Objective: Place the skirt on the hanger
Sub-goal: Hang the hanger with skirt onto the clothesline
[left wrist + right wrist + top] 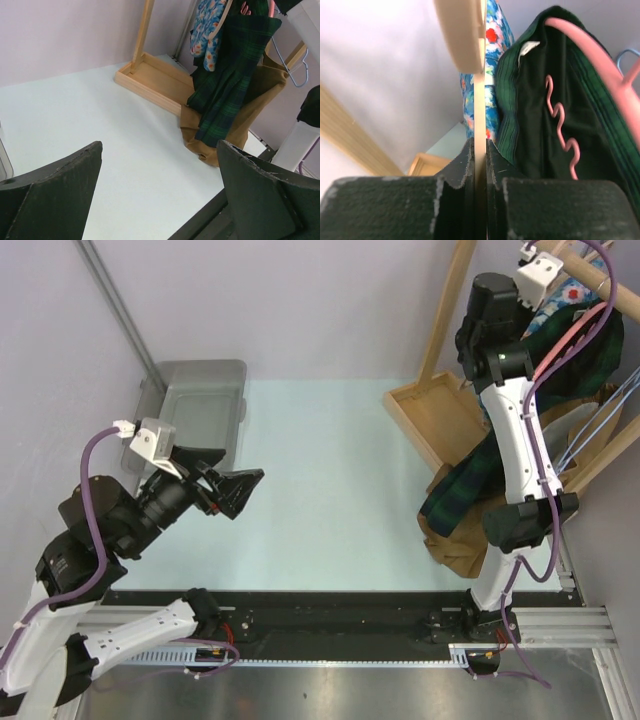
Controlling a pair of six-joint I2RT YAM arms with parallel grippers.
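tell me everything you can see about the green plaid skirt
The skirt is dark green and navy tartan, pleated, soft woven cloth. It hangs from the pink hanger at the rack, a white label inside its waistband. It drapes over a tan garment, beside a floral one, hem near the table.

pale strip [480, 115] perhaps hanger, pink hanger [592, 57] cropped

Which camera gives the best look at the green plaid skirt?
The left wrist view: the skirt hangs unobstructed, nearly top to hem. In the top view the right arm hides part of it; the right wrist view shows only its upper part, close up, against the pink hanger.
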